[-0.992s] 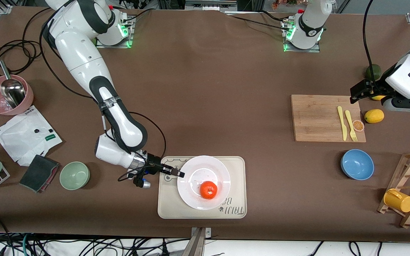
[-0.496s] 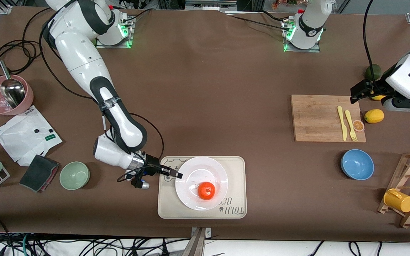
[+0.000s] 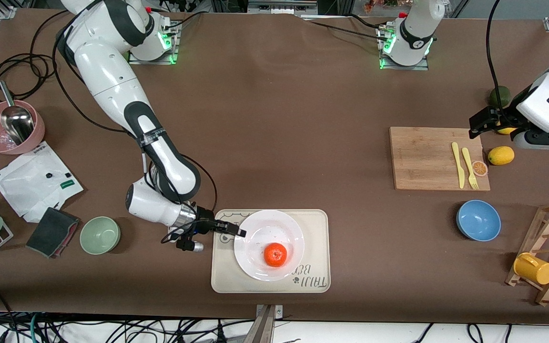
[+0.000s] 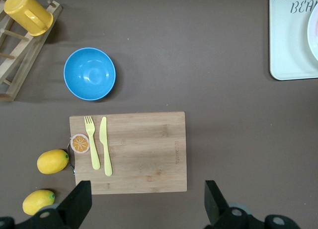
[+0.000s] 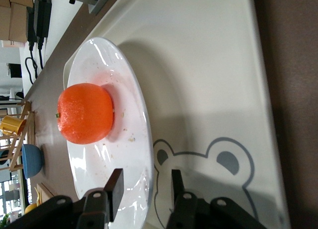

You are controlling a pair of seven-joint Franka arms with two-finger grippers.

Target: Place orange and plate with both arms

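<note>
Right gripper (image 3: 239,233): low at the plate's rim, at about nine o'clock on the plate. In the right wrist view one finger sits over the rim and the other just outside it on the tray; fingers parted, rim between them, no firm pinch to be seen, so reckoned released or nearly so.

Plate (image 3: 269,225): white, glossy, lying on the beige bear-print tray (image 3: 316,247). Over the last second it has slid a little toward the right arm's end of the table while the gripper stayed at its rim. Judgement: final positioning on the tray, close to done.

Orange (image 3: 275,254): on the plate, at about five o'clock of its centre; it has travelled with the plate. Judgement: placed.

Left gripper (image 3: 482,123): hovers by the cutting board's (image 3: 427,159) two o'clock corner, fingers spread and holding nothing, unchanged over the second; this arm waits.

Nearby, untouched: yellow knife and fork with an orange slice on the board, two lemons just off it, blue bowl (image 3: 478,220) at five o'clock of the board.
</note>
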